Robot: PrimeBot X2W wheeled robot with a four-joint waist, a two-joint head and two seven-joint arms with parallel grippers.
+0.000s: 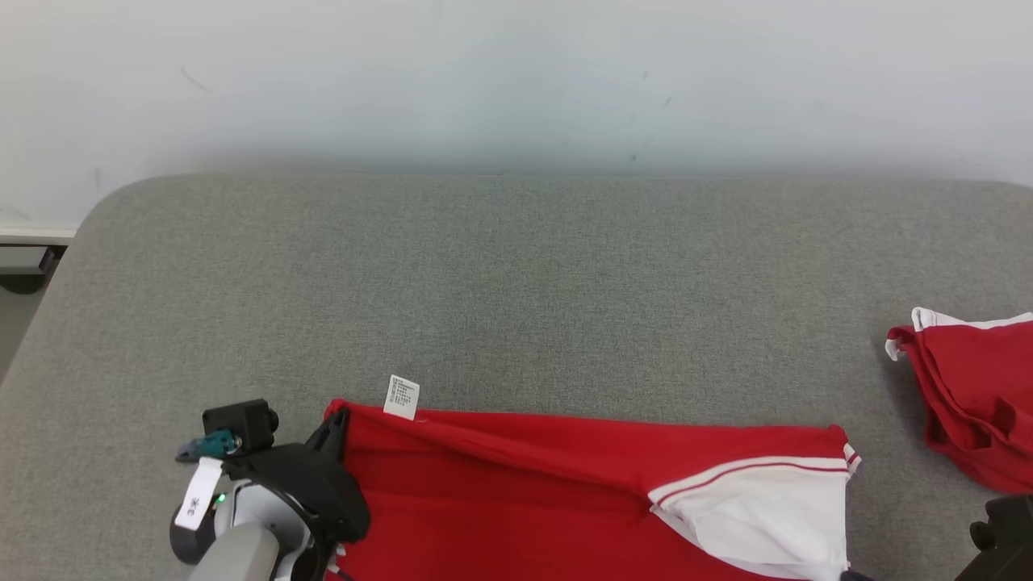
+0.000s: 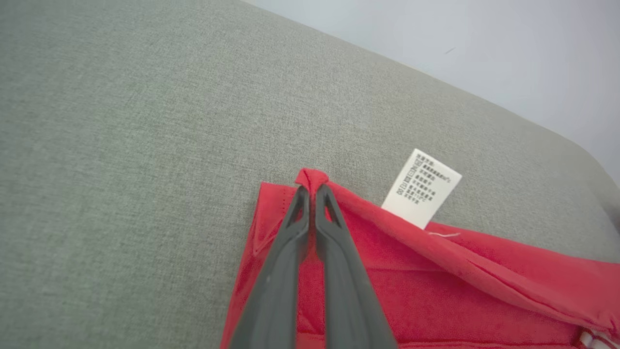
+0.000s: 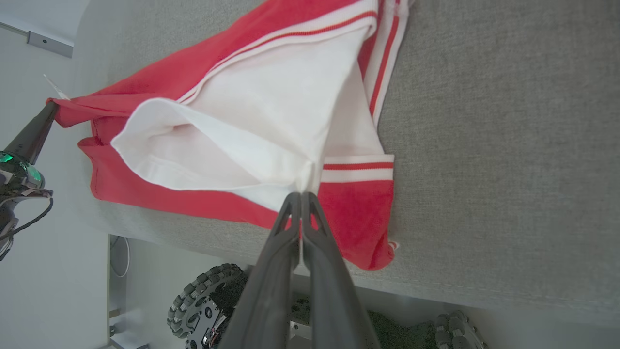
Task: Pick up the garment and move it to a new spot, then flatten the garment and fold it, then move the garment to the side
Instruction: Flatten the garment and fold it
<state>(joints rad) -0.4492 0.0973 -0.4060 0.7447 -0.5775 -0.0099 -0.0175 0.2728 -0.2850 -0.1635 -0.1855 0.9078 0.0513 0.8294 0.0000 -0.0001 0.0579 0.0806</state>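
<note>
Two long dark fingers of the left gripper (image 2: 312, 190) stood up from the bottom edge of the left wrist view, pinched together on a small peak of cloth at the corner of the red garment (image 2: 436, 291), a soft piece with a white panel and red-and-white striped trim. A white printed care label (image 2: 420, 189) stuck up from the hem just right of that pinch.

In the right wrist view the right gripper (image 3: 301, 198) was likewise closed tight. Its tips nipped the red garment (image 3: 145, 201) where the white panel met the striped band, near the edge of the surface. Black treaded wheels (image 3: 186, 310) showed at the lower left.

In the head view the red garment (image 1: 524, 484) lay spread along the bottom middle of the frame on the grey fabric-covered surface (image 1: 516, 282). The left gripper (image 1: 336, 424) held its left corner, with the care label (image 1: 402, 397) just beside it. A second red-and-white cloth (image 1: 976, 403) lay crumpled at the right edge, well apart.
</note>
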